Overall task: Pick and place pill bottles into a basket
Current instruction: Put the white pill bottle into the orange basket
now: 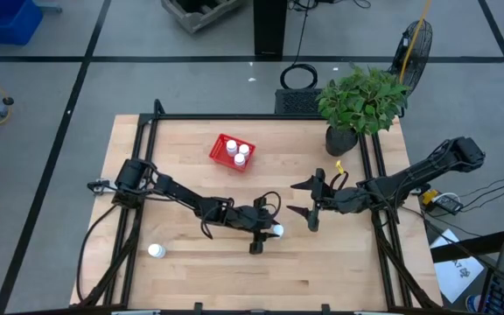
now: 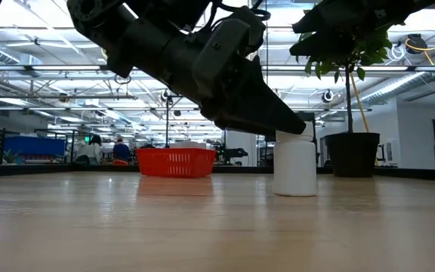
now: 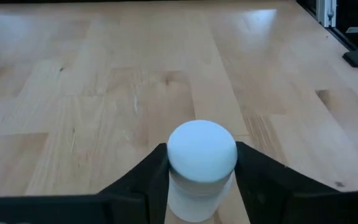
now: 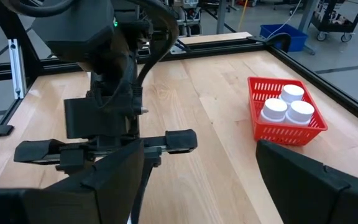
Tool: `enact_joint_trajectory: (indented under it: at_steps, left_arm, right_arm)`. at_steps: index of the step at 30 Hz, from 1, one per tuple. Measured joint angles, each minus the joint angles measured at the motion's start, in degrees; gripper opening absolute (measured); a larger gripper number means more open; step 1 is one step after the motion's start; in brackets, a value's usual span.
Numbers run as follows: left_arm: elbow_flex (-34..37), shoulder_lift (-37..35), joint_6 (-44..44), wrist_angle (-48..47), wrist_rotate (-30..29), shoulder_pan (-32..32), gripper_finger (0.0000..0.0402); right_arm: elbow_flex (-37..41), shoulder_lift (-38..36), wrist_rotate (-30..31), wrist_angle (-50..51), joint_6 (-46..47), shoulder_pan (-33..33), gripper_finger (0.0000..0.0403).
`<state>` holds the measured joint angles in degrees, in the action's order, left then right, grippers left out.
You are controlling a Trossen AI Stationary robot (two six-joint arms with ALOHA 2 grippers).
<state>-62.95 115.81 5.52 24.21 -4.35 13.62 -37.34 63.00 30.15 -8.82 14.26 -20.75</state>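
Observation:
A white pill bottle (image 3: 202, 151) stands upright on the wooden table near its middle, between the fingers of my left gripper (image 1: 268, 231); it also shows in the low view (image 2: 294, 165). The red basket (image 1: 232, 152) sits toward the far side and holds three white bottles (image 4: 288, 102). Another bottle (image 1: 156, 251) rests on the table at the near left. My right gripper (image 1: 300, 198) hangs open and empty just right of the left gripper. My left gripper pinches the bottle's cap and upper wall (image 3: 229, 163) between its two fingers, one on each side. The fingers (image 2: 266, 113) slant down from the table's left. The bottle stands upright, its base (image 2: 294, 192) on the table.
A black pot with a green plant (image 1: 361, 101) stands at the far right corner. A black frame rail (image 1: 138, 175) runs along the table's edges. Bare wood lies between the held bottle and the basket.

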Motion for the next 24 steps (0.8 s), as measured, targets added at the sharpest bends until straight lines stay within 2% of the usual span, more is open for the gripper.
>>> enact_joint_trajectory:
  at_steps: [7, 10, 17, 24]
  left_arm:
    - [-0.01, -0.04, 0.72, -0.08, 1.71, -1.12, 0.0161]
    - [0.04, -1.55, -0.43, -3.14, 1.75, -1.52, 0.0161]
    - [0.61, -9.72, -2.05, -13.62, -0.50, -2.95, 0.0161]
    - [5.10, -19.35, -3.98, -17.24, -5.83, -4.77, 0.0161]
  right_arm:
    - [0.00, 0.00, 0.04, 0.00, 0.00, 0.00, 0.0304]
    - [0.00, 0.00, 0.04, 0.02, 0.00, 0.00, 0.0304]
    - [1.09, 0.02, 0.07, -0.48, -0.09, 0.00, 0.0304]
    - [4.57, 0.02, -0.02, -7.02, -1.46, 0.00, 0.0304]
